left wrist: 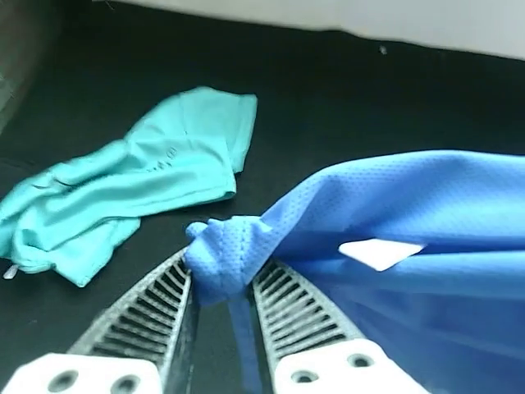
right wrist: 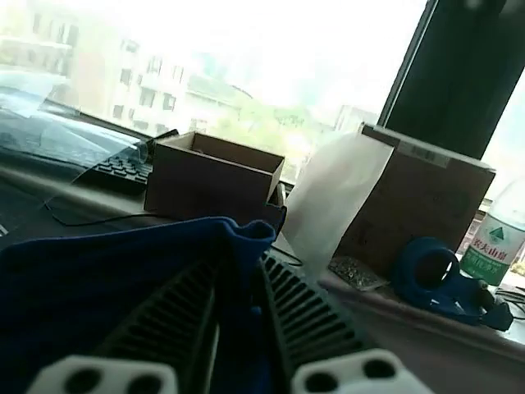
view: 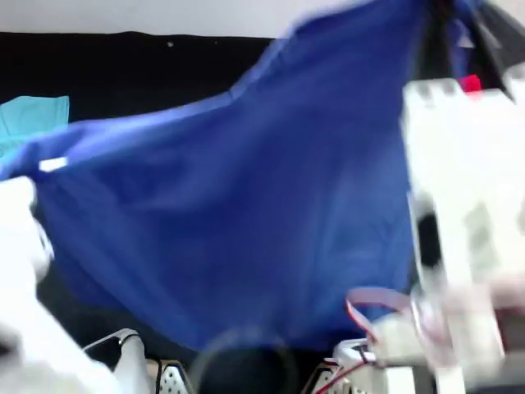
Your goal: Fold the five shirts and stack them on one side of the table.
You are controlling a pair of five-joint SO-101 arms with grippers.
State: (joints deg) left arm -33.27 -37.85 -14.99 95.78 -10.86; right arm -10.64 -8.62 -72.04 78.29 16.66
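My high camera looks down, left wrist faces the counter, right a window; all share the blue shirt.

Blue mesh-knit cloth shirt: fine pinhole weave, matt. Turquoise cloth shirt: smoother knit, faint sheen, creased. Black table cover: matt. Left gripper: ribbed grey plastic, smooth white plastic base. Open brown cardboard box: dull, papery.

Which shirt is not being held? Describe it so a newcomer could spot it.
Start at the black table. Beyond the left pincer, shut on the lifted blue shirt, the teal shirt lies crumpled on the tabletop. It alone is pale and held by nothing.
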